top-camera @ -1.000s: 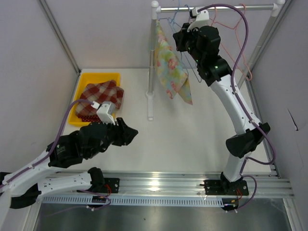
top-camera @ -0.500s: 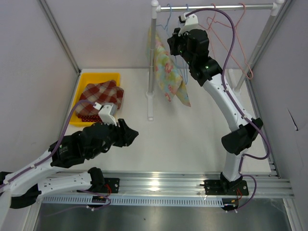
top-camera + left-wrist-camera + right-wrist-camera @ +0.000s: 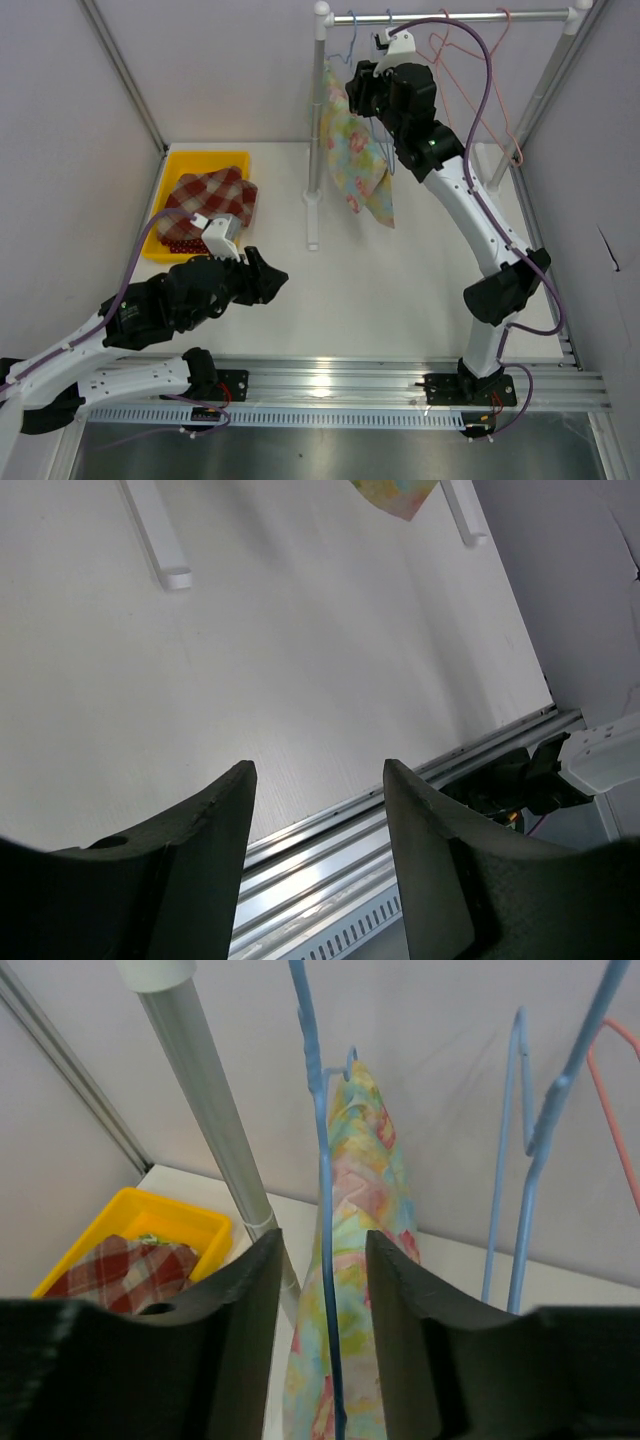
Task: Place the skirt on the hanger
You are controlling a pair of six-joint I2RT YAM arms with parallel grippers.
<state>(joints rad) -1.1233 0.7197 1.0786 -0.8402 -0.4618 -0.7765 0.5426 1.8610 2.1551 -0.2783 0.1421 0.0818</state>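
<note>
Skirt (image 3: 355, 160) hangs on the blue hanger (image 3: 309, 1060) at the far rail, so the job looks done. Right gripper (image 3: 322, 1260) just let go and is a little open around the wire. Left gripper (image 3: 318, 780), near, is half open and empty.

White table (image 3: 400, 290) bore yellow bin (image 3: 200, 158) at far-left corner. Rack's white foot bars (image 3: 312, 225) stood on far half, well apart. Aluminium rail (image 3: 400, 380) ran along near edge.
</note>
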